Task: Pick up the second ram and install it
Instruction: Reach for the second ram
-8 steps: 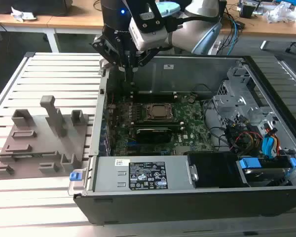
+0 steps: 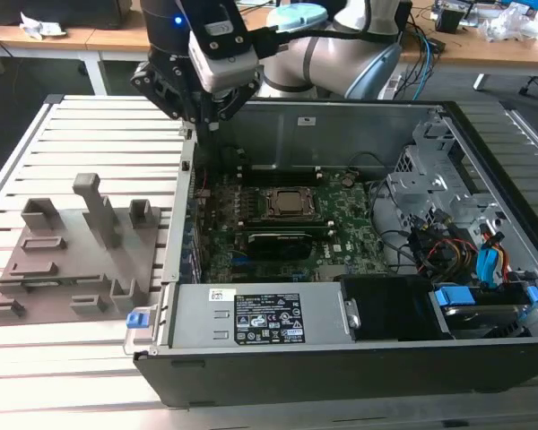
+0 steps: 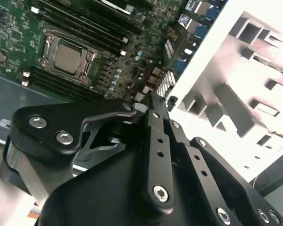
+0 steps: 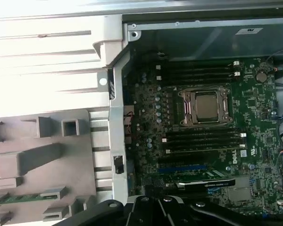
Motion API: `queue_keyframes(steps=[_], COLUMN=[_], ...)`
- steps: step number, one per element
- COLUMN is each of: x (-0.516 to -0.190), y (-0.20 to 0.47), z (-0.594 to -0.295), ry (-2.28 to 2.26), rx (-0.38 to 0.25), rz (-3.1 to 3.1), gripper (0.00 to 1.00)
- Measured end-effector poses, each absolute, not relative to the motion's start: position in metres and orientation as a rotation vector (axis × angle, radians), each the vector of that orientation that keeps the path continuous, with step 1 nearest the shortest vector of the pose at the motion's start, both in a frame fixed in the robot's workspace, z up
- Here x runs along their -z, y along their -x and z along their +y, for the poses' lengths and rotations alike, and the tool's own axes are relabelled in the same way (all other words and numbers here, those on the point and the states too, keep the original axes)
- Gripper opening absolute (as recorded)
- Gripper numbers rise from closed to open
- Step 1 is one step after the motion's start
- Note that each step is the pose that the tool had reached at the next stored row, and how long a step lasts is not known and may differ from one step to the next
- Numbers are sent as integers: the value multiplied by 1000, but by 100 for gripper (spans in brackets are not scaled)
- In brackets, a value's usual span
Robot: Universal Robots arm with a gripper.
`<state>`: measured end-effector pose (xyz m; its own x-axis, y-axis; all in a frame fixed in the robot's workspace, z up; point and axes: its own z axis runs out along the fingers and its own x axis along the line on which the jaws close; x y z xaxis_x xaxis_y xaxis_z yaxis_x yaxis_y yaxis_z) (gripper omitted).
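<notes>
Tool: I see the tool (image 2: 204, 123) hanging over the far corner of the computer case (image 2: 341, 116), on the exterior view's left, just above the case's side wall. In the second wrist view its tips (image 3: 151, 101) look narrow to me, the fingers (image 3: 155, 123) drawn together.

Second ram: in the first wrist view I find the second ram (image 4: 14, 198) as a slim green strip lying flat in a slot of the grey holder tray (image 4: 52, 132). It sits outside the case and well apart from the tool.

Holder tray: in the exterior view the tray (image 2: 72, 269) lies on the slatted counter (image 2: 99, 125), just beside the case on the exterior view's left. Its tallest posts stand near its far edge.

Motherboard: the green motherboard (image 2: 341, 215) lies flat in the open case. The CPU socket (image 2: 290, 203) is near its centre.

Memory slots: I see dark slot rows (image 4: 203, 141) on both sides of the socket (image 4: 205, 106). I cannot tell whether any of them is filled.

Near side: a silver power supply (image 2: 260, 318) lies along the near edge of the case.
</notes>
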<state>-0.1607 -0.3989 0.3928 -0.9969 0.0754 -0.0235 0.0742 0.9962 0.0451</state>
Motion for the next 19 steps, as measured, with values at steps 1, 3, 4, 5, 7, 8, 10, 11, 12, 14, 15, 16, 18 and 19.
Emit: queue_keyframes(steps=[1, 3, 4, 5, 7, 8, 10, 11, 12, 14, 15, 16, 18, 19], x=[-393, -393, -393, -393, -392, -392, -392, -392, -392, -392, -392, -392, -392, -392], y=[166, 174, 180, 187, 207, 215, 226, 230, 233, 240, 243, 248, 255, 260], z=[-399, -399, -399, -399, -399, -399, -399, -399, -399, -399, -399, -399, -399, -399], ry=[-117, -116, -117, -116, -116, -117, -116, -116, -117, -117, -116, -116, -117, -117], rx=[-69, -69, -69, -69, -69, -69, -69, -69, -69, -69, -69, -69, -69, -69], rz=[3113, 3113, 3113, 3113, 3113, 3113, 3113, 3113, 3112, 3112, 3113, 3113, 3113, 3112], gripper=[10, 10, 10, 10, 10, 10, 10, 10, 10, 10, 10, 10, 10, 10])
